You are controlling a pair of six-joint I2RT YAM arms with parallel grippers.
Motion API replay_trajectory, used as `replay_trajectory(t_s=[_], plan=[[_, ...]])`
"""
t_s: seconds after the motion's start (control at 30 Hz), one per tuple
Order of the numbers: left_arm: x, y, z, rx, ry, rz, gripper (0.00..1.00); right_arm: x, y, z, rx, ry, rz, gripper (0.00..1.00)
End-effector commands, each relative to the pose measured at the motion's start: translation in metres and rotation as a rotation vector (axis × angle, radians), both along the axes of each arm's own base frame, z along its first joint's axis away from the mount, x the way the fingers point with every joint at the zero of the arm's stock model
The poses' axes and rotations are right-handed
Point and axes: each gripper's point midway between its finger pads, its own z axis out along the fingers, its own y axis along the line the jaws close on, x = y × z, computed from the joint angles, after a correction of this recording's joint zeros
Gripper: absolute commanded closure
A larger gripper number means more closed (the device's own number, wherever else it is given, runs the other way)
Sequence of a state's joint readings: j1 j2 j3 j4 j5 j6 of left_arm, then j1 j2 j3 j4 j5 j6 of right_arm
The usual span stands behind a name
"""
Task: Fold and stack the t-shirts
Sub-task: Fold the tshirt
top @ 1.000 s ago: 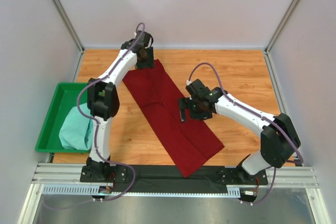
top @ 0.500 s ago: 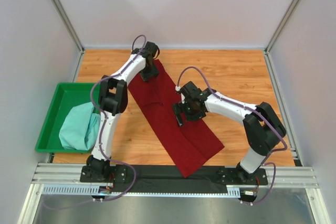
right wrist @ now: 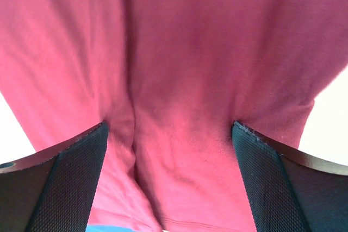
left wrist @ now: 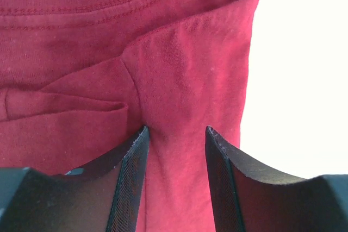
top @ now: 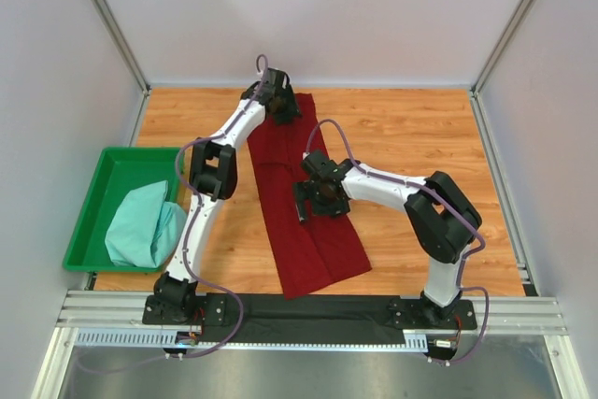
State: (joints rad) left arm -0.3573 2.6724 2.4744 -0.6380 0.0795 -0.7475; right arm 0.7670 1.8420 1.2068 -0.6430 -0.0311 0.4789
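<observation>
Red shirt (top: pixel 304 198): folded into a long strip, lying flat on the wooden surface (top: pixel 420 137), to the right of the tray (top: pixel 93 203).
Green shirt (top: pixel 142 228): bunched up inside the tray.
Left gripper (left wrist: pixel 175 134): at the strip's far end, jaws pinching a ridge of red cloth near the collar.
Right gripper (right wrist: pixel 168 126): over the strip's middle, jaws spread wide with red cloth between them.

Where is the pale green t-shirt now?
The pale green t-shirt lies bunched in the green tray, left in the top view, beside the left arm.
</observation>
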Motion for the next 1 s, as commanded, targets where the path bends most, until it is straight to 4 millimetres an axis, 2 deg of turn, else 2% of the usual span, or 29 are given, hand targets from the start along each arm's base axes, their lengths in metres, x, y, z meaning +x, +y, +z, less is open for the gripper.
replay_trajectory(t_s=[0.0, 0.07, 0.17, 0.2, 0.27, 0.3, 0.33, 0.37, 0.43, 0.47, 0.5, 0.53, 0.57, 0.6, 0.63, 0.67, 0.7, 0.73, 0.77, 0.8, 0.83, 0.87, 0.9, 0.93, 0.97], plan=[[0.020, -0.027, 0.002, -0.067, -0.146, -0.156, 0.46, -0.016, 0.036, -0.006, 0.080, 0.068, -0.037, 0.03], [0.027, -0.035, 0.013, -0.094, -0.197, -0.188, 0.46, -0.016, 0.044, 0.001, 0.115, 0.074, -0.051, 0.03], [0.031, -0.035, 0.034, -0.086, -0.251, -0.210, 0.46, -0.013, 0.041, 0.013, 0.112, 0.044, -0.055, 0.03], [0.031, -0.034, 0.056, -0.080, -0.284, -0.212, 0.45, -0.010, 0.038, 0.016, 0.109, 0.039, -0.061, 0.02], [0.028, -0.027, 0.073, -0.044, -0.296, -0.210, 0.44, -0.009, 0.034, 0.027, 0.111, 0.028, -0.048, 0.02], [0.025, -0.024, 0.104, -0.034, -0.338, -0.217, 0.44, -0.009, 0.029, 0.031, 0.097, 0.013, -0.025, 0.02], [0.022, -0.020, 0.119, -0.018, -0.353, -0.219, 0.44, -0.007, 0.029, 0.036, 0.103, -0.001, -0.028, 0.02], [0.013, -0.015, 0.157, -0.013, -0.390, -0.221, 0.44, -0.004, 0.024, 0.048, 0.098, -0.052, 0.010, 0.02], [0.000, -0.006, 0.185, 0.021, -0.417, -0.225, 0.44, -0.001, 0.013, 0.057, 0.081, -0.106, 0.035, 0.02], [-0.015, 0.001, 0.235, 0.029, -0.496, -0.230, 0.44, 0.002, 0.001, 0.057, 0.073, -0.111, 0.036, 0.02], [-0.024, 0.007, 0.252, 0.039, -0.520, -0.228, 0.44, 0.001, -0.006, 0.066, 0.099, -0.114, 0.031, 0.02], [-0.034, 0.013, 0.249, 0.059, -0.499, -0.228, 0.44, -0.002, -0.011, 0.067, 0.121, -0.088, 0.025, 0.01], [-0.056, 0.023, 0.289, 0.059, -0.549, -0.217, 0.44, -0.005, -0.017, 0.067, 0.148, -0.062, 0.015, 0.01], [-0.069, 0.030, 0.278, 0.074, -0.501, -0.209, 0.44, -0.014, -0.029, 0.068, 0.204, -0.008, -0.009, 0.00], [-0.084, 0.038, 0.275, 0.086, -0.464, -0.202, 0.45, -0.016, -0.032, 0.068, 0.236, 0.004, -0.015, 0.00], [-0.107, 0.045, 0.298, 0.066, -0.482, -0.196, 0.49, -0.021, -0.038, 0.068, 0.266, 0.022, -0.023, 0.00], [-0.126, 0.050, 0.261, 0.086, -0.381, -0.209, 0.51, -0.032, -0.046, 0.058, 0.256, 0.048, -0.025, 0.00], [-0.145, 0.049, 0.252, 0.077, -0.342, -0.227, 0.53, -0.036, -0.048, 0.063, 0.281, 0.035, -0.016, 0.02], [-0.174, 0.055, 0.257, 0.065, -0.323, -0.242, 0.60, -0.041, -0.050, 0.064, 0.295, 0.045, -0.014, 0.04], [-0.202, 0.058, 0.213, 0.074, -0.200, -0.260, 0.63, -0.048, -0.049, 0.065, 0.317, 0.068, -0.011, 0.12], [-0.227, 0.053, 0.199, 0.074, -0.154, -0.289, 0.64, -0.057, -0.052, 0.063, 0.327, 0.080, -0.016, 0.16], [-0.254, 0.056, 0.207, 0.053, -0.176, -0.298, 0.64, -0.063, -0.052, 0.063, 0.339, 0.094, -0.023, 0.20], [-0.288, 0.059, 0.158, 0.042, -0.047, -0.302, 0.64, -0.072, -0.056, 0.057, 0.337, 0.123, -0.052, 0.32], [-0.306, 0.055, 0.146, 0.019, -0.034, -0.317, 0.64, -0.076, -0.058, 0.059, 0.349, 0.123, -0.059, 0.35], [-0.338, 0.064, 0.117, 0.007, 0.038, -0.315, 0.64, -0.082, -0.058, 0.057, 0.360, 0.146, -0.068, 0.36]])
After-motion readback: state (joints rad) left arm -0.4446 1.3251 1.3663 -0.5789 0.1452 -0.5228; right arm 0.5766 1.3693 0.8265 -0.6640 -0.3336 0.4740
